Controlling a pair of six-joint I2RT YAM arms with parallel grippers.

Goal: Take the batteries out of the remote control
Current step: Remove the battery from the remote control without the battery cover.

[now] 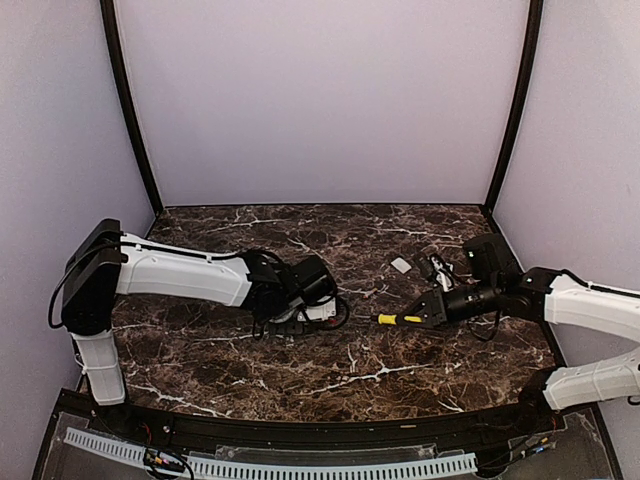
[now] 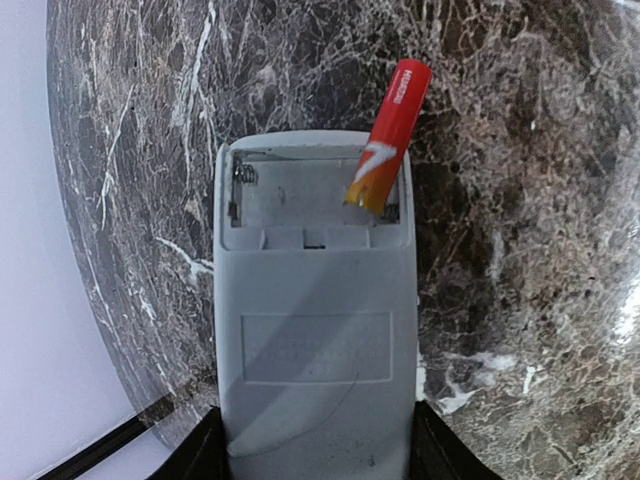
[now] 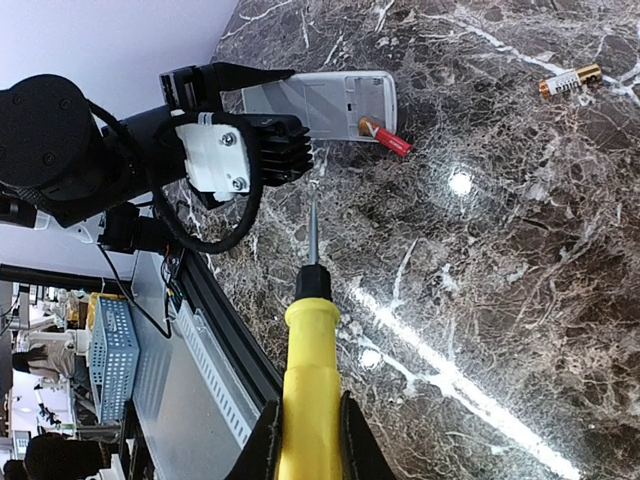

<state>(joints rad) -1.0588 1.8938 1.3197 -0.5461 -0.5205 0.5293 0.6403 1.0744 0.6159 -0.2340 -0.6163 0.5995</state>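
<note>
Top view: light is even and diffuse, focus is slightly soft, and shadows on the table (image 1: 330,370) are faint.

Left wrist view: strong barrel distortion – the table edge bows at the left of the frame. The remote (image 2: 315,330) carries a diagonal shadow band and throws a dark shadow to its right.

Right wrist view: specular glare on the table – a round spot right of centre and a streak towards the lower right. The screwdriver (image 3: 310,400) at the bottom edge is brightly lit.
</note>
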